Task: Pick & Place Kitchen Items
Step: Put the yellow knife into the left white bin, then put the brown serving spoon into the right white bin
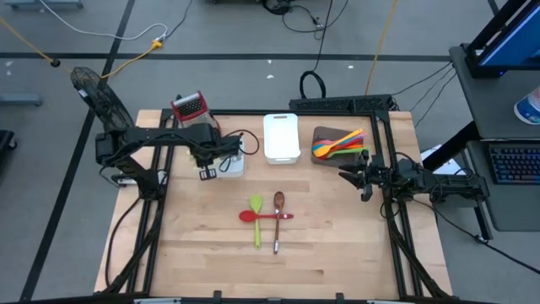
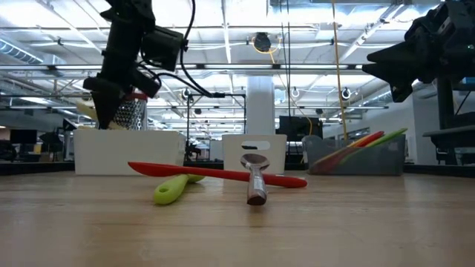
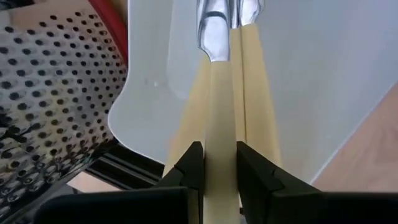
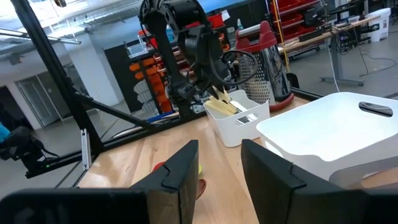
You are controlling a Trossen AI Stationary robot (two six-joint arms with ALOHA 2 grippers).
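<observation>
Left gripper (image 3: 219,177) clamped on a cream stick (image 3: 219,143), over the white tray (image 3: 155,81) near the table (image 1: 337,253) back-left corner, beside the grater (image 3: 50,106). Right gripper (image 4: 219,165) part open, seemingly empty, by the right edge. Bright workshop behind.

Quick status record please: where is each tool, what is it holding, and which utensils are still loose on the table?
left tool: over the small white tray, shut on a cream stick
right tool: open, empty, beside the brown tray
loose on table: red spatula, green spoon, metal spoon, lying crossed
brown tray contents: several coloured utensils
large white tray: between the two other trays
grater: behind the small white tray
</observation>
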